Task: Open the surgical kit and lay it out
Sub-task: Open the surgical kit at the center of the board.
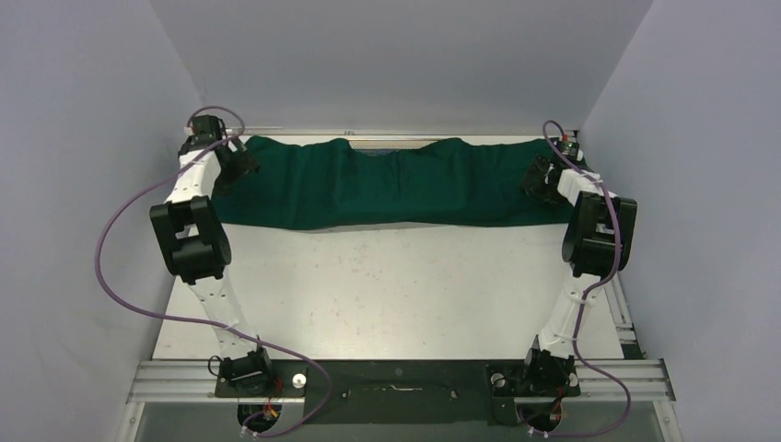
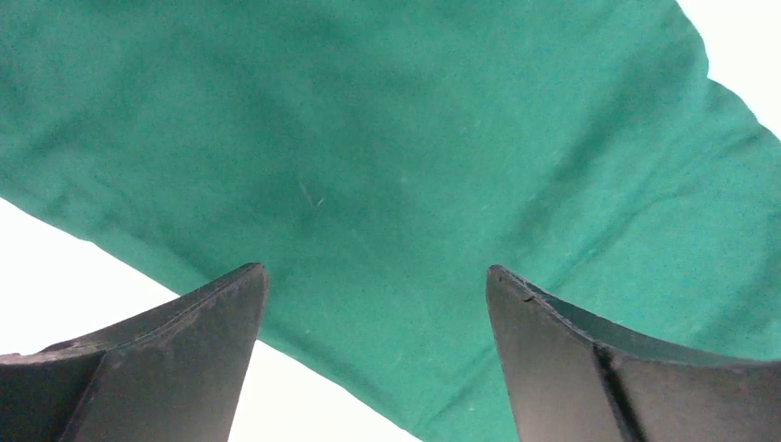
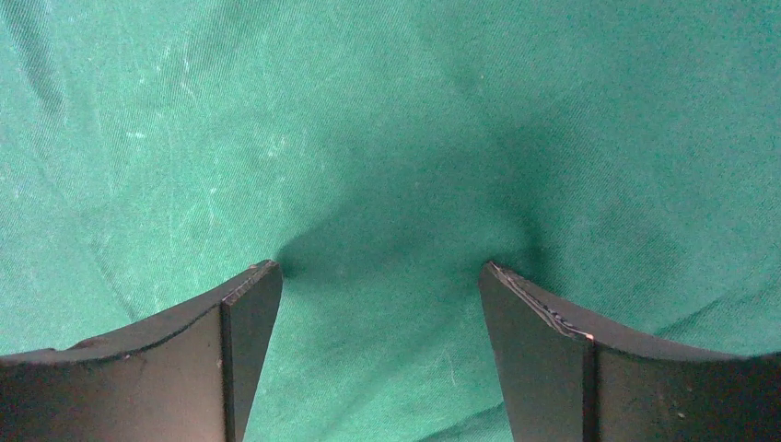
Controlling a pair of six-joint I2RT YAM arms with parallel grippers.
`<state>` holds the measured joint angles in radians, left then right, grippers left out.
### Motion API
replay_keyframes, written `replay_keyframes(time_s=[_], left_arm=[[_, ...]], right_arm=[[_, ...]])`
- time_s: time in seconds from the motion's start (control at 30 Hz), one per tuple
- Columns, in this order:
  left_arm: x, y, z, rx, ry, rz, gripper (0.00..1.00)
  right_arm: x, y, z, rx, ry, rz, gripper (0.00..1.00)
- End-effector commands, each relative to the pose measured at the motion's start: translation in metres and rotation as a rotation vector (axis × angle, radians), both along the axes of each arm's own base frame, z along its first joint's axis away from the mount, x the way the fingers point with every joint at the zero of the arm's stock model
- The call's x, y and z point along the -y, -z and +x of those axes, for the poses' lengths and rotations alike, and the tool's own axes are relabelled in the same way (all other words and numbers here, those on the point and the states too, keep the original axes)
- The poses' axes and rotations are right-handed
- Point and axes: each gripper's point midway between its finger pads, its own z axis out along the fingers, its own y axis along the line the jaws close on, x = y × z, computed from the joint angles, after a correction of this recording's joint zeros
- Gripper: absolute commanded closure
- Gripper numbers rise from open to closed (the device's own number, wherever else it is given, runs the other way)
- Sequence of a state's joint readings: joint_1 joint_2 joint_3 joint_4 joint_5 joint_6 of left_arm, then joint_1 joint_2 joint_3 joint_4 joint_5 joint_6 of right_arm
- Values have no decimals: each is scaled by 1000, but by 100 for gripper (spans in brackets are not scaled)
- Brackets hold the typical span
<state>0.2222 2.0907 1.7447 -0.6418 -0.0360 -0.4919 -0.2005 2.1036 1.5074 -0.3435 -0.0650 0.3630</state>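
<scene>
The surgical kit shows as a dark green cloth (image 1: 387,184) spread in a wide band across the far side of the table, with a bump near its middle. A thin strip of silver mesh (image 1: 396,141) peeks out at its far edge. My left gripper (image 1: 241,164) hangs over the cloth's left end, open, with only green cloth (image 2: 387,166) and its edge between the fingers (image 2: 221,313). My right gripper (image 1: 539,178) is at the cloth's right end, open, and its fingertips (image 3: 262,281) press down into the cloth (image 3: 387,138). Whatever lies under the cloth is hidden.
Pale tabletop (image 1: 387,295) stretches from the cloth's near edge to the arm bases. Grey walls close in on the left, right and back. Purple cables (image 1: 120,239) loop beside both arms.
</scene>
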Motion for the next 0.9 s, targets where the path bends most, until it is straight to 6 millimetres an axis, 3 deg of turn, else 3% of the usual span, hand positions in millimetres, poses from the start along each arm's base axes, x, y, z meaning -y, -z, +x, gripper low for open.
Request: replay_keyframes(time_s=[0.0, 0.03, 0.2, 0.37, 0.43, 0.67, 0.87], left_arm=[[-16, -102, 34, 234, -17, 72, 6], [-21, -115, 34, 250, -22, 102, 2], [-31, -166, 30, 313, 6, 203, 4], [-21, -181, 45, 368, 84, 169, 1], [-11, -183, 55, 403, 124, 123, 5], [-16, -159, 114, 517, 172, 116, 8], [-21, -116, 151, 527, 243, 113, 10]], right_arm=[[6, -43, 4, 72, 13, 9, 23], [6, -58, 8, 99, 20, 10, 23], [5, -104, 15, 187, 61, 26, 21], [-1, -119, 11, 236, 135, 70, 20], [-7, -122, 9, 246, 151, 82, 21], [-21, -145, -7, 296, 214, 65, 21], [-31, -163, -20, 281, 201, 51, 20]])
